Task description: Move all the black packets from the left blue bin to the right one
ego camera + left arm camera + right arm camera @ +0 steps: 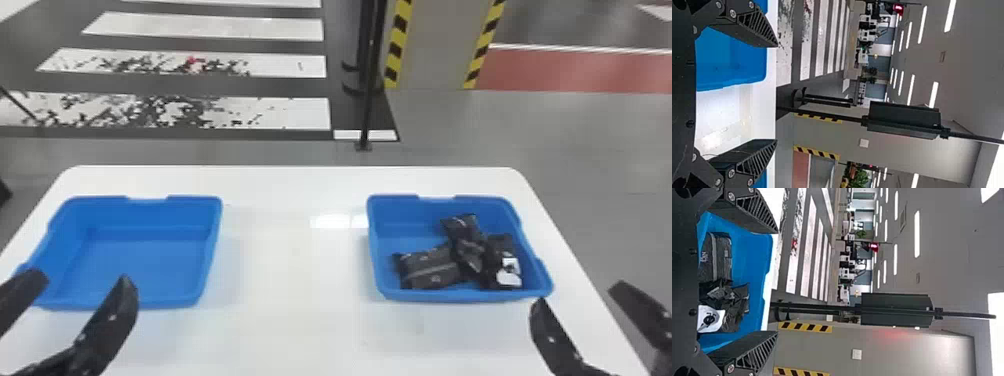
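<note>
I record a white worktop (295,320) with rounded far corners; beyond its far edge lie grey flooring (600,130), a striped crossing (300,112), a black pole (370,90) and a pillar (432,45) edged in yellow and black. Left blue bin (145,255) sits by the worktop's left edge, its floor exposed; right blue bin (402,235) sits by the right edge and contains at least 3 black packets (430,270), bunched and overlapping, 1 with a white patch. My left gripper (84,277), fingers spread wide, appears at the left bin's near side; my right gripper (579,294), likewise spread, appears at the worktop's right edge.
</note>
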You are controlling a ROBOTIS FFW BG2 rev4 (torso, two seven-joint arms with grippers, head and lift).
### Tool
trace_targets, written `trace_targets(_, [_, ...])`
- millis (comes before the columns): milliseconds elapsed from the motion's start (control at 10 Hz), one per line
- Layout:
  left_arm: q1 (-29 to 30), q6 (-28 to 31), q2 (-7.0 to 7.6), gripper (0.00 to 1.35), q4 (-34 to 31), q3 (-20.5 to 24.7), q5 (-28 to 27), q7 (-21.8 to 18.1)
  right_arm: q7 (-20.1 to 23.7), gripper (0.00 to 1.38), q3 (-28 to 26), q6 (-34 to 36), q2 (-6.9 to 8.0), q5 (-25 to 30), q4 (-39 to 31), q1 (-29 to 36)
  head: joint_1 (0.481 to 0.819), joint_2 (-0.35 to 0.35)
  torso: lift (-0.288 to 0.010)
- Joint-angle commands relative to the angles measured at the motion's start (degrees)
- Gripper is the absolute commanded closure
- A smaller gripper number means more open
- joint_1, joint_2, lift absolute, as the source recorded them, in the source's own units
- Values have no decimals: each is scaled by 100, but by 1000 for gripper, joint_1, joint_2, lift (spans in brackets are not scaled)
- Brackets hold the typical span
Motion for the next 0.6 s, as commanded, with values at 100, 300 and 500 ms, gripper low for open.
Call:
trace_targets(100, [3,-9,-3,185,-1,-3,-20,1,1,114,0,14,14,-9,0,0,695,-64,-121])
trace_targets(300, [3,-9,6,185,-1,-3,-20,1,1,114,0,0,14,2,0,0,695,-64,-121])
trace_targets(500, [3,-23,6,185,-1,-3,-20,1,1,114,0,14,14,2,-14,14,695,-64,-121])
